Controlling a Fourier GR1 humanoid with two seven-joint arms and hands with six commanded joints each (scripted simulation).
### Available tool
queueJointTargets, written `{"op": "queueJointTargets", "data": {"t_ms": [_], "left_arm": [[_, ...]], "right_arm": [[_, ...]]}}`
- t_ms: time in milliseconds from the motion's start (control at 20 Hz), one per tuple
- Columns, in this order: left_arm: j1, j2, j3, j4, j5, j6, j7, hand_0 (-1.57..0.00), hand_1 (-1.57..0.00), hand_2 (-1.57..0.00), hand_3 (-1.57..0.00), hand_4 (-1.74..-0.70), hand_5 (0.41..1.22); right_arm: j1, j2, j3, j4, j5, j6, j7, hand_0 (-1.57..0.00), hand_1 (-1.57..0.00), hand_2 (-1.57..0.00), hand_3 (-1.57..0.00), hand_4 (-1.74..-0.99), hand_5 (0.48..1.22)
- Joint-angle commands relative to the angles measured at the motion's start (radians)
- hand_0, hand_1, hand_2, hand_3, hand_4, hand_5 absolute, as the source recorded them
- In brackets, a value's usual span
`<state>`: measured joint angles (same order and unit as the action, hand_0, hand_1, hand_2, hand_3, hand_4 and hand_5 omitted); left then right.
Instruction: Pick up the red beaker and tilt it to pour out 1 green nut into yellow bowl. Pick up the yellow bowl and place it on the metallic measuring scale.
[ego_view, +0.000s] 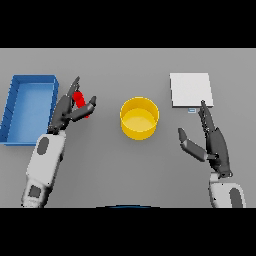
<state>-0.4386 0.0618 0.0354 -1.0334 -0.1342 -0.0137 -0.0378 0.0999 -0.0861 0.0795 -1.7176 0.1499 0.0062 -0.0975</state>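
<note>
Head view over a plain grey table (125, 170), which fills the whole scene; we see no wall or floor beyond it. Nearest us, the right hand (215, 145) rests low on the right with fingers straight and thumb spread, released and holding nothing; its fingertips point toward the far side, ending just short of the metallic measuring scale (191, 90). On the left, the left hand (70, 110) reaches up from the lower left, its fingers straight and thumb spread beside the red beaker (80, 99), which it is not yet grasping; only part of the beaker shows between them. Between the two hands, near the table's middle, stands the yellow bowl (139, 118), upright and apart from both. Beside the left hand lies a blue tray (15, 107) at the left edge. Farthest right is the scale, a pale square plate
</note>
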Motion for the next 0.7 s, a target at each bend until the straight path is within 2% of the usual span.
{"op": "queueJointTargets", "data": {"t_ms": [0, 150, 200, 250, 300, 350, 450, 550, 650], "left_arm": [[-0.011, -0.003, 0.005, 0.027, -0.001, 0.002, -0.006, 0.0, 0.0, 0.0, 0.0, -1.32, 0.71], [-0.036, -0.009, 0.014, 0.075, 0.004, -0.004, -0.067, 0.0, 0.0, 0.0, 0.0, -1.36, 0.735], [-0.042, -0.013, 0.021, 0.08, 0.008, 0.002, -0.077, 0.0, 0.0, -0.03, 0.0, -1.39, 0.752], [-0.062, -0.022, 0.03, 0.1, 0.014, 0.011, -0.074, -0.08, -0.08, -0.12, -0.08, -1.42, 0.77], [-0.071, -0.029, 0.041, 0.113, 0.022, 0.019, -0.066, -0.25, -0.28, -0.31, -0.22, -1.44, 0.795], [-0.078, -0.036, 0.047, 0.124, 0.022, 0.034, -0.069, -0.46, -0.48, -0.5, -0.49, -1.44, 0.881], [-0.078, -0.039, 0.039, 0.138, -0.012, 0.078, -0.081, -0.86, -0.87, -0.89, -0.88, -1.44, 1.003], [-0.09, -0.046, 0.041, 0.149, -0.032, 0.096, -0.099, -1.12, -1.13, -1.13, -1.13, -1.44, 1.082], [-0.099, -0.051, 0.052, 0.157, -0.035, 0.096, -0.097, -1.28, -1.29, -1.29, -1.29, -1.45, 1.132]], "right_arm": [[-0.006, 0.004, 0.003, -0.001, 0.007, -0.007, 0.017, 0.0, 0.0, 0.0, 0.0, -1.315, 0.682], [0.006, 0.002, 0.001, 0.011, 0.007, -0.004, 0.013, 0.0, 0.0, 0.0, 0.0, -1.298, 0.682], [-0.002, 0.0, -0.003, 0.016, 0.013, -0.012, 0.011, 0.0, 0.0, 0.0, 0.0, -1.295, 0.683], [-0.006, -0.001, -0.003, 0.014, 0.018, -0.016, 0.009, 0.0, 0.0, 0.0, 0.0, -1.291, 0.684], [-0.001, -0.002, -0.004, 0.011, 0.014, -0.013, 0.003, 0.0, 0.0, 0.0, 0.0, -1.289, 0.684], [-0.01, -0.005, -0.003, 0.01, 0.017, -0.012, 0.011, 0.0, 0.0, 0.0, 0.0, -1.286, 0.685], [-0.007, 0.007, 0.006, 0.019, 0.018, -0.011, 0.009, 0.0, 0.0, 0.0, 0.0, -1.283, 0.683], [-0.008, 0.005, 0.0, 0.024, 0.014, -0.01, 0.01, 0.0, 0.0, 0.0, 0.0, -1.29, 0.684], [-0.013, 0.005, -0.001, 0.017, 0.011, -0.011, 0.0, 0.0, 0.0, 0.0, 0.0, -1.293, 0.682]]}}
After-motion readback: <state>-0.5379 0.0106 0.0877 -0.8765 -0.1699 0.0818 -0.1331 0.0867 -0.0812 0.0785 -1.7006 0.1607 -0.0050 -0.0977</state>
